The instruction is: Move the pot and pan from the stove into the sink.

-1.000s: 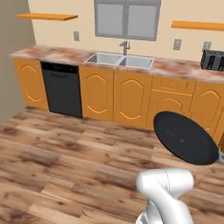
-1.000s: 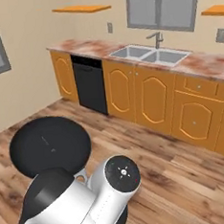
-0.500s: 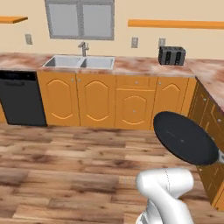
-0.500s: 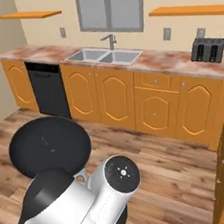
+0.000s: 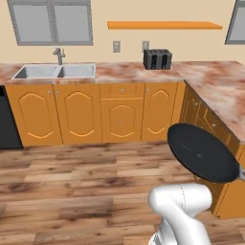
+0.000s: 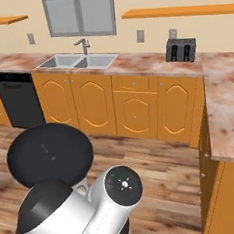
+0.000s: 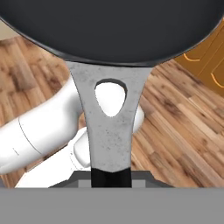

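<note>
1. Fingers are not plainly visible; at 6 o'clock in the hand view the gripper (image 7: 111,177) is closed narrow on the dark end of the pan's handle (image 7: 110,127), a grey strip with a teardrop hole that runs up toward 12 o'clock.
2. From there the frying pan (image 7: 109,26) spreads across the top of the hand view, its black round body held clear of the wooden floor (image 7: 175,127) below it.
3. In the left base view the pan (image 5: 201,152) hangs at about 3 o'clock, above the white arm (image 5: 181,210) and just in front of the orange corner cabinets (image 5: 228,191).
4. In the right base view the same pan (image 6: 49,154) sits at about 8 o'clock, just above the arm's dark joint (image 6: 46,205).
5. Beyond the floor runs a row of orange cabinet doors (image 6: 133,110) under a pink marbled counter (image 6: 144,64); a black dishwasher (image 6: 18,97) stands at the row's 9 o'clock end.
6. The double-basin sink (image 6: 79,61) is set in that counter at about 11 o'clock, well apart from the pan, with a grey faucet (image 6: 84,44) behind it and a window (image 6: 80,14) above.
7. A black toaster (image 6: 181,49) stands on the counter at about 1 o'clock, under an orange wall shelf (image 6: 180,11).
</note>
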